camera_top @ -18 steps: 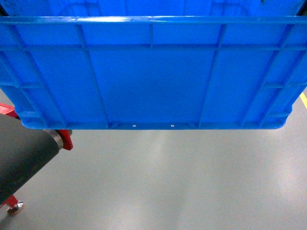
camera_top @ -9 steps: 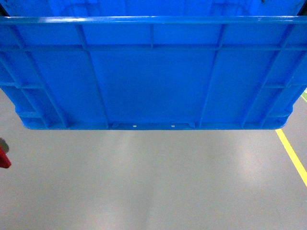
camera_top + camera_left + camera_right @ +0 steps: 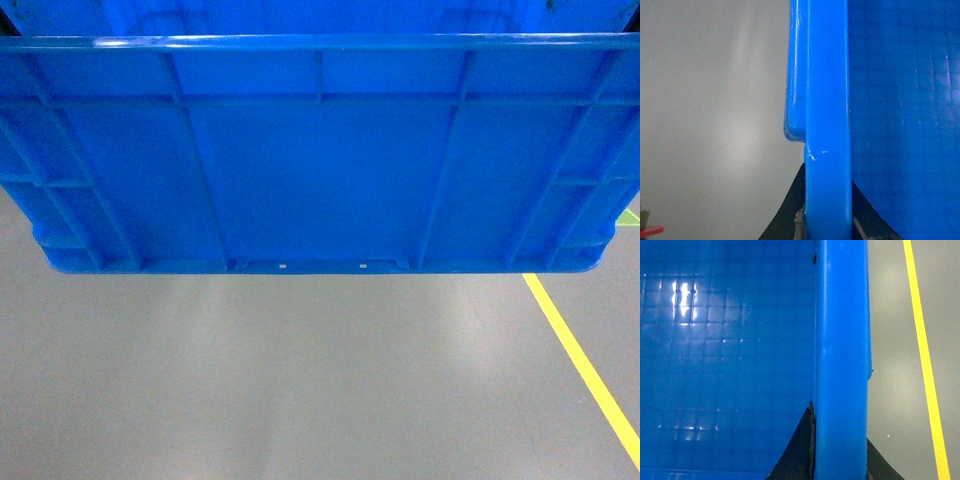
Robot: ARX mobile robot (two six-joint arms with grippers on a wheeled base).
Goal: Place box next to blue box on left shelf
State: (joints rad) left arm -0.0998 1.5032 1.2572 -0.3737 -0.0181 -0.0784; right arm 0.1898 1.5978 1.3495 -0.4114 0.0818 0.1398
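Box (image 3: 320, 170) held up off the grey floor (image 3: 300, 380), filling the top of the head view, long axis running left-right, ribbed side wall facing the camera, open top up. Left hand (image 3: 827, 227) closed over the left rim; right hand (image 3: 840, 460) likewise on the right rim, fingers mostly hidden, so grip looks firm but is partly inferred. Yellow floor line (image 3: 580, 360) now sits further left than before; red frame has left the head view.
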